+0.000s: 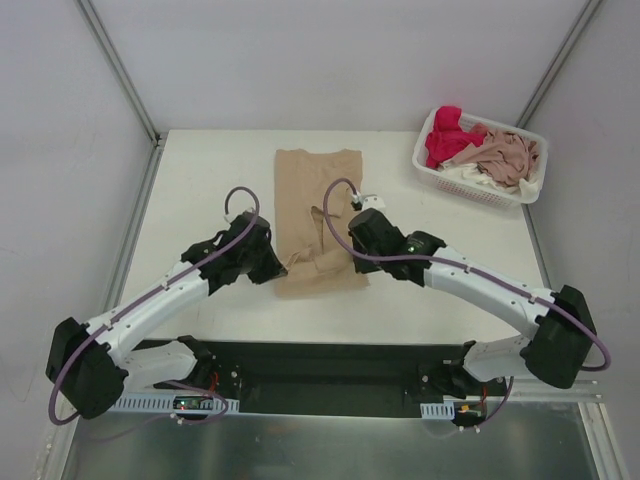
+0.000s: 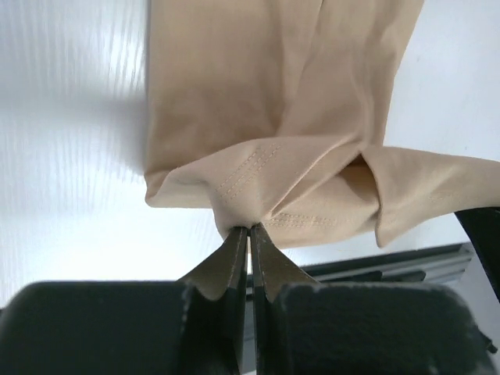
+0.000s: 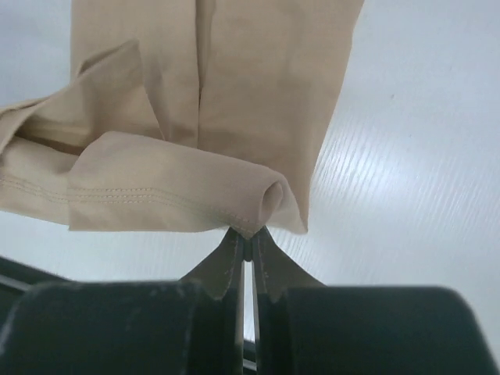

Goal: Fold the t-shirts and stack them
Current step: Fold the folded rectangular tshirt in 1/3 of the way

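Note:
A tan-beige t-shirt [image 1: 318,200] lies lengthwise on the white table, folded into a narrow strip. Its near end is lifted and bunched. My left gripper [image 1: 283,268] is shut on the near left corner of the hem [image 2: 250,223], and the stitched edge shows just above the fingertips. My right gripper [image 1: 340,255] is shut on the near right corner [image 3: 248,228], where the cloth curls over into a small roll. More t-shirts, red-pink [image 1: 450,137], dusty pink [image 1: 505,155] and white [image 1: 470,176], lie heaped in the basket.
The white lattice basket [image 1: 428,165] stands at the table's back right corner. Metal frame posts rise at both back corners. A black base rail [image 1: 330,375] runs along the near edge between the arm bases.

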Robot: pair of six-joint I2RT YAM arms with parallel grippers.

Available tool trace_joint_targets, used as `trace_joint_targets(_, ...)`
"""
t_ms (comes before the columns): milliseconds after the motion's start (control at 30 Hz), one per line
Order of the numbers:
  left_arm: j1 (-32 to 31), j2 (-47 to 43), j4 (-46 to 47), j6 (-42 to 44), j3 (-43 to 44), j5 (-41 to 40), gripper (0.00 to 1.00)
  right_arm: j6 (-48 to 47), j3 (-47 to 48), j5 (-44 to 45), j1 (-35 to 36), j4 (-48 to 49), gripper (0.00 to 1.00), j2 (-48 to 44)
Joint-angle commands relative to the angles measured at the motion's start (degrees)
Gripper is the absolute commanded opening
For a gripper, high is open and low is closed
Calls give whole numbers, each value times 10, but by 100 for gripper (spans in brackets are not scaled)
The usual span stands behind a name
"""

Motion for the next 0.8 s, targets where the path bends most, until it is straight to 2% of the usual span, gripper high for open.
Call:
trace_joint_targets(0, 35, 53, 7, 72, 71, -15, 0, -60, 60, -33, -51, 36, 1, 63)
trace_joint_targets(400, 109, 253, 14, 169, 230, 18, 0, -79, 150, -98, -149, 52, 1, 187)
trace_joint_targets(567, 130, 320, 17, 191, 279, 51, 0, -83, 165, -112, -173, 64, 1, 220)
trace_joint_targets(767, 149, 384, 17, 198, 324, 50, 0, -87, 206, -160, -207, 70, 5, 283)
